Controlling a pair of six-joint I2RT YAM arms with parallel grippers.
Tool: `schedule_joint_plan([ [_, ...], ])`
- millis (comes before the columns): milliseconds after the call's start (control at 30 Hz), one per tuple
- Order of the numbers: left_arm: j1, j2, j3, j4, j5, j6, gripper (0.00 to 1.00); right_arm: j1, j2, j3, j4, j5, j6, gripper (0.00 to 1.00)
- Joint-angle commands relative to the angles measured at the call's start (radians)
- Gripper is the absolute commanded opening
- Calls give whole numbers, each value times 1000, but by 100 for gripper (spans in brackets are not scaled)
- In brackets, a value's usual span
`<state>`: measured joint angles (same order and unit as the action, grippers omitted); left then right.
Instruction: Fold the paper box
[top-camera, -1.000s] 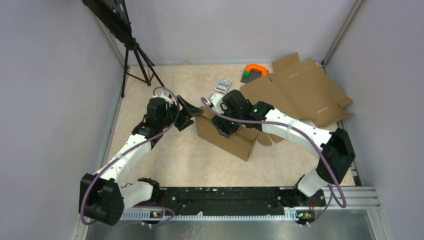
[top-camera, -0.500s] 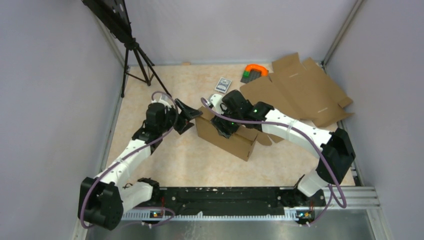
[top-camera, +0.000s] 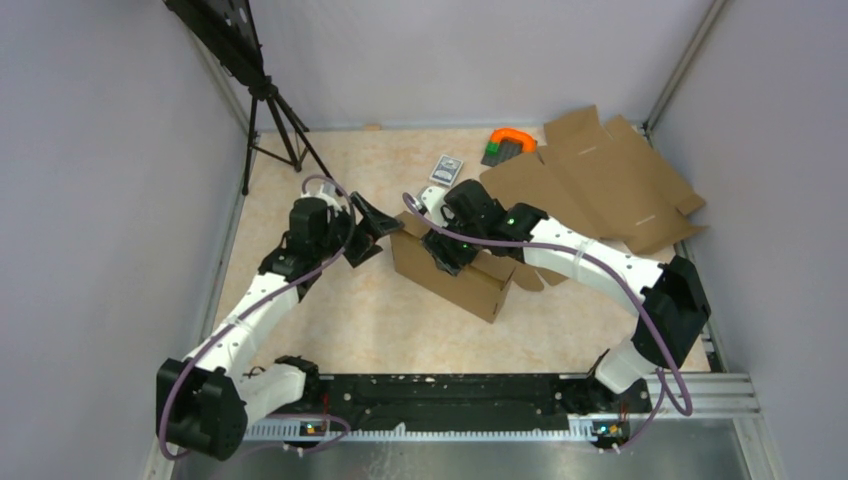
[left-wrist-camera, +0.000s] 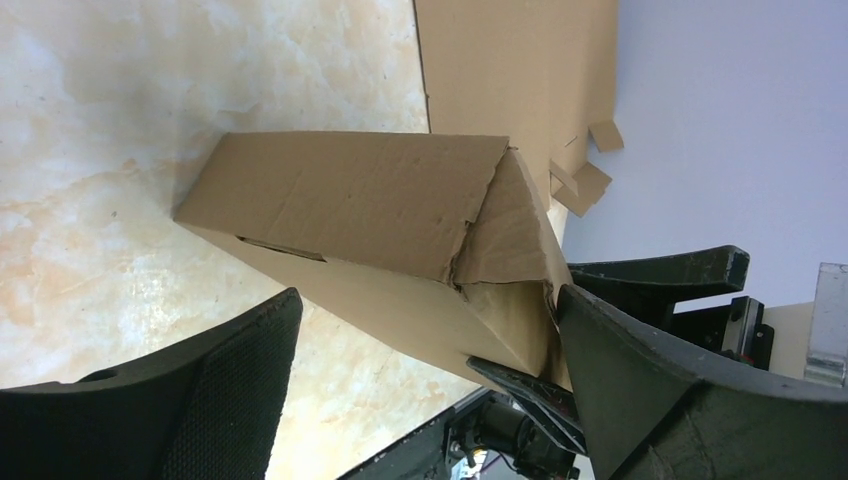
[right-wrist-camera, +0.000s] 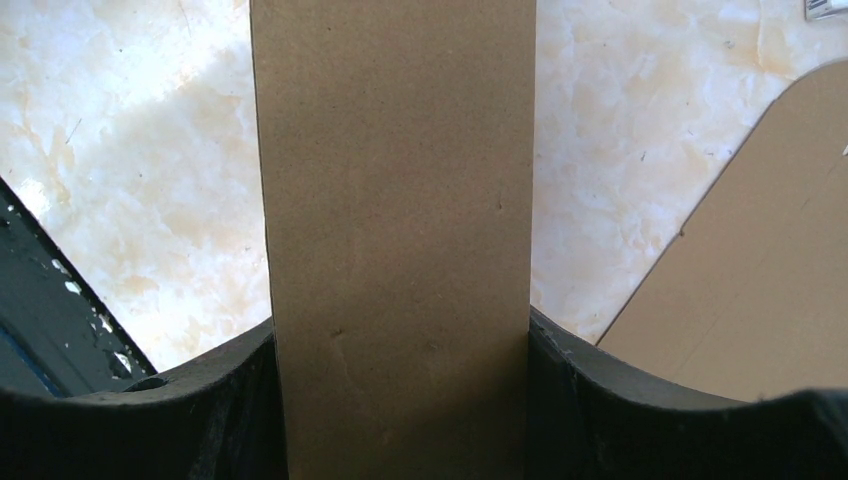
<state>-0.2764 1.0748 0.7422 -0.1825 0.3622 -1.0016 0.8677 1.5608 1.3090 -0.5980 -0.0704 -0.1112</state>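
The paper box (top-camera: 455, 272), a brown cardboard mailer folded into a shallow block, stands on its long edge mid-table. My right gripper (top-camera: 449, 247) comes down over its top, and the box wall (right-wrist-camera: 400, 230) fills the gap between both fingers, so this gripper (right-wrist-camera: 400, 340) is shut on it. My left gripper (top-camera: 372, 230) sits at the box's left end with its jaws wide open. In the left wrist view the creased end of the box (left-wrist-camera: 400, 220) lies between those jaws (left-wrist-camera: 425, 295). One finger (left-wrist-camera: 640, 380) is close against the end corner; the other is well apart from it.
A second brown cardboard blank (top-camera: 600, 185) lies flat at the back right. A small grey card pack (top-camera: 447, 167) and an orange and green object (top-camera: 510, 143) lie behind the box. A black tripod (top-camera: 272, 120) stands at the back left.
The left gripper's jaws have spread wider at the box's left end and its wrist shifted slightly. The right gripper and the box have stayed still.
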Motion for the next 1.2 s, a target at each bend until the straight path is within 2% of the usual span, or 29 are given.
schedule_joint_plan([
  [0, 23, -9, -79, 91, 47, -30, 97, -2, 19, -21, -1, -49, 39, 52],
  [333, 40, -34, -233, 266, 90, -130, 97, -2, 20, -22, -2, -49, 37, 51],
  [433, 40, -47, -213, 244, 87, -121, 98, -2, 21, -22, -1, -51, 38, 51],
  [633, 51, -56, -81, 144, 87, -80, 98, -1, 22, -21, -3, -52, 38, 51],
  [767, 88, -41, -50, 140, 115, -71, 98, -2, 24, -17, -6, -56, 37, 51],
  [1167, 106, 45, -165, 288, 208, -115, 96, -3, 31, -12, -12, -62, 36, 51],
])
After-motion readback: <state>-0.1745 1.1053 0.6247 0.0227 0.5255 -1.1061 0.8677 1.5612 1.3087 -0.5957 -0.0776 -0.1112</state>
